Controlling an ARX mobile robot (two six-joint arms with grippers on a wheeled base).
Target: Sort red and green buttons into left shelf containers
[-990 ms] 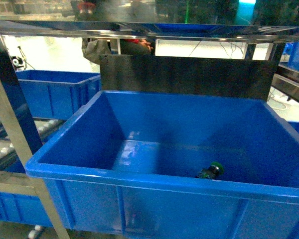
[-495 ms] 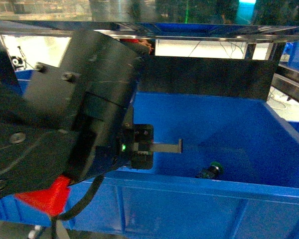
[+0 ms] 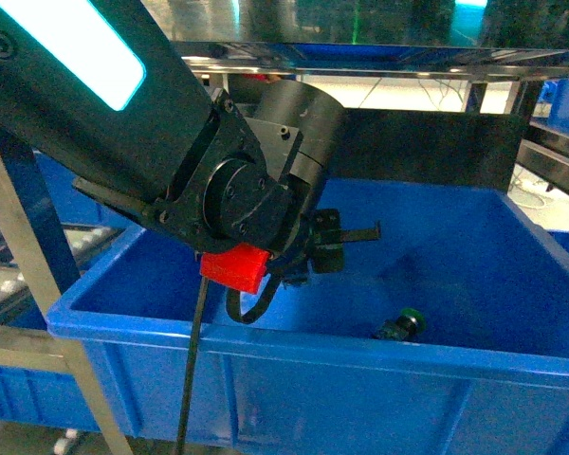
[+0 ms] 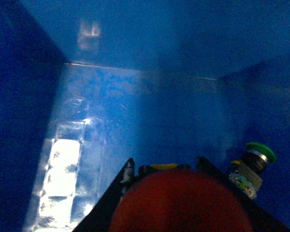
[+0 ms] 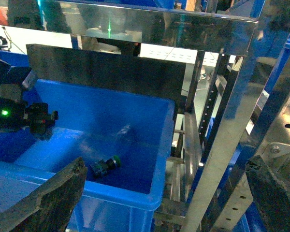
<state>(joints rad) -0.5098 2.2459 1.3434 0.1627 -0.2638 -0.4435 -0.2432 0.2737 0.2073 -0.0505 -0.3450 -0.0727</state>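
inside the big blue bin (image 3: 512,365), near its front wall and right of centre: green button (image 3: 402,325), lying on its side on the bin floor, green cap towards the right, dark body towards the left. same button seen from the left wrist at the right edge, cap up, silvery collar below it, resting by the bin's front wall. from the right wrist it lies on the floor close to the front rim.

over the bin's left half: left gripper (image 3: 346,237), reached in from above the front rim, black arm filling the upper left of the head view. left wrist view shows the red button (image 4: 181,203) clamped between the two dark fingers (image 4: 111,205), its wide red cap filling the bottom centre, held above the floor and just left of the green button, not touching it.

right gripper (image 5: 169,203): outside the bin, in front of and right of it, fingers spread wide with nothing between them.

behind and beside the bin: metal shelf frame (image 5: 232,121); dark back panel (image 3: 427,147); second blue bin (image 3: 66,185) at left rear.
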